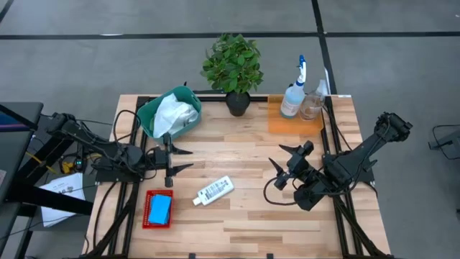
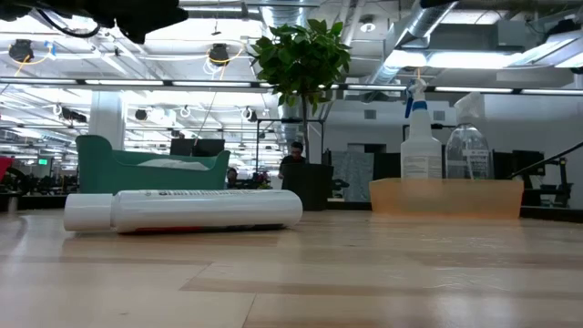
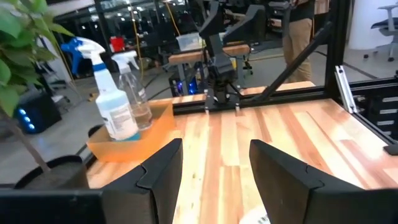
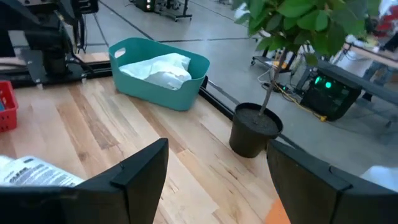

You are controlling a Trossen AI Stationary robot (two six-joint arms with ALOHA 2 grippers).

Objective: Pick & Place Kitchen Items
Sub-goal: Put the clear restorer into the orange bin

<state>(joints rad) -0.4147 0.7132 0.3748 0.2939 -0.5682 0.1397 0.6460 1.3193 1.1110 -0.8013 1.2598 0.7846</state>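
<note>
Because the white bottle lay round on the bench between both empty, spread tools, left tool and right tool, a skewed pinch risked rolling it away.

visible: red basket left of white bottle | label text unreadable

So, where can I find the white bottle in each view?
High view: white bottle lies at table centre, near the red basket.
Low view: it lies at left, foreground.
Left wrist view: not clearly visible.
Right wrist view: at the left edge.
Shared landmark: the plant.
</note>
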